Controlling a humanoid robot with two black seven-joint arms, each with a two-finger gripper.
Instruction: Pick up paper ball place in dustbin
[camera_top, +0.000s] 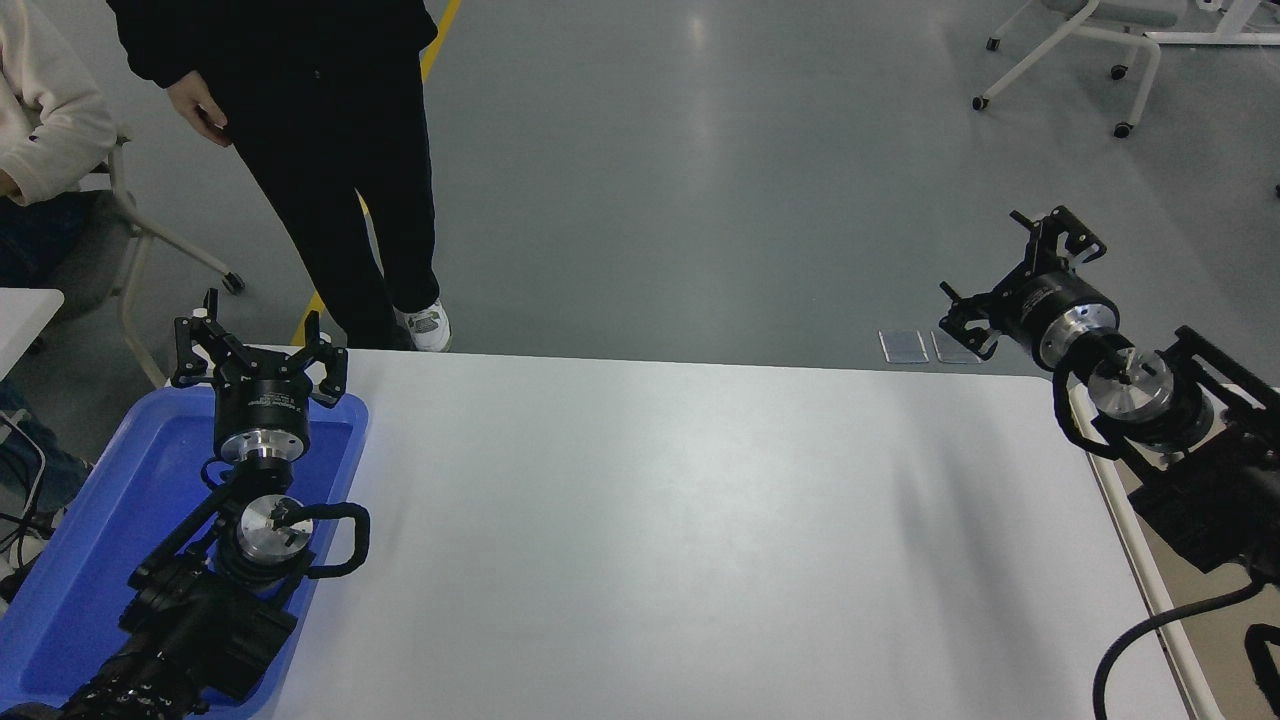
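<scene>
At the far left a seated person (45, 110) in a cream top is partly in view, and beside them a person in black (330, 150) stands just beyond the table's far left corner, one hand (200, 108) hanging loose. The blue tray (80, 560) sits on the table's left edge, and the left arm lies parked over it, its left gripper (258, 348) spread wide and holding nothing, fingers pointing to the far edge. The white table (680, 530) is bare across its middle. At the far right corner the right gripper (1020, 275) hangs above the floor just past the table's edge, its fingers parted with nothing between them. Its arm stretches over the dustbin (1150, 590), which stands against the table's right edge; only a strip of cream rim and beige wall shows. The paper ball is not visible from here; it may lie inside the bin, hidden under the arm, but I cannot tell.
</scene>
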